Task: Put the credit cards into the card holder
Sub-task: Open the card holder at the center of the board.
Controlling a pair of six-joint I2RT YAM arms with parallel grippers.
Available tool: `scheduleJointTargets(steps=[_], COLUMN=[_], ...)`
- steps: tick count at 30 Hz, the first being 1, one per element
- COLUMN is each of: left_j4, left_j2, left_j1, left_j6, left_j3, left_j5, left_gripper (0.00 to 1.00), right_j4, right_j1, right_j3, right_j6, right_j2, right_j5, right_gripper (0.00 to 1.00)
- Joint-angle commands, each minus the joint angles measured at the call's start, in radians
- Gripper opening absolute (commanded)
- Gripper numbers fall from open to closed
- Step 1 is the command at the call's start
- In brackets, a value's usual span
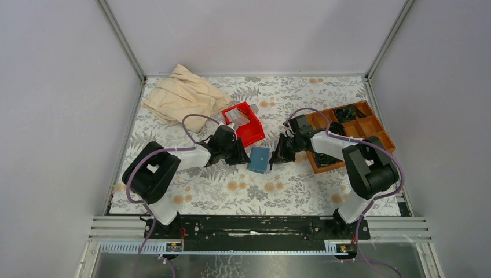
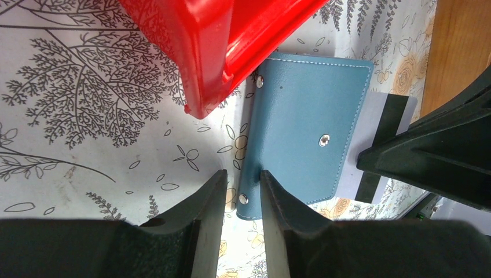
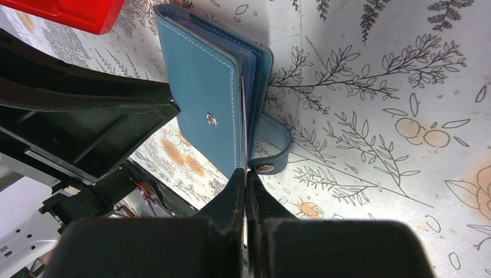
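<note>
— Teal-blue, seen from above: your card holder (image 1: 259, 158) lies on the floral table cover (image 1: 289, 194) at the middle of the frame. Your left gripper (image 1: 242, 156) is at its left edge and your right gripper (image 1: 274, 156) at its right edge.

— What room do I have around it?

— It is tight above: the red bin (image 1: 244, 123) sits just beside the holder's upper left corner. The wooden tray (image 1: 354, 130) lies to the right, behind your right arm. The beige cloth (image 1: 184, 95) at upper left is well apart. Below the holder, the cover runs open down toward the arm bases.

— And the left wrist view?

— Your left fingers (image 2: 200, 229) stand partly apart at the bottom of the frame and clamp nothing. The holder's lower left corner shows in the gap, and the right-hand finger overlaps its cover; I cannot tell whether it presses there. The bin's corner hangs down from the top, close against the holder's top left corner. A pale credit card (image 2: 366, 145) with a black stripe juts out past the holder's right edge, with your other gripper's finger across it. Open cover fills the left of the frame.

— Right wrist?

— Your right fingers (image 3: 231, 197) are closed tight at bottom centre, pinching the card. It shows edge-on as a thin pale line running up between the holder's blue leaves. The snap tab (image 3: 275, 153) curls out to the right of that edge. The left gripper lies against the outer cover at the left. The right half of the frame is open table cover.
</note>
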Motion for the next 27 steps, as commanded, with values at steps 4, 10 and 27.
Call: scheduleJointTargets(steps=[4,10,27], left_j4=[-0.086,-0.091,-0.138], left_j2=[0.051,0.021,-0.06], left_j1=[-0.011,-0.011,-0.008], left_j6=[0.014,0.002,-0.032], left_j3=[-0.069,-0.091,-0.118], left_j5=[-0.031,-0.067,-0.215], left_gripper=[0.36,0.36,0.36], right_j4=[0.038,0.054,0.03], right_j1=[-0.007,-0.006,-0.006], right_j3=[-0.023,-0.036,-0.033], right_j6=[0.012,0.019,0.004], right_j2=[0.022,0.034,0.019], right_j5=[-0.019,-0.018,0.011], right_gripper=[0.0,0.0,0.0])
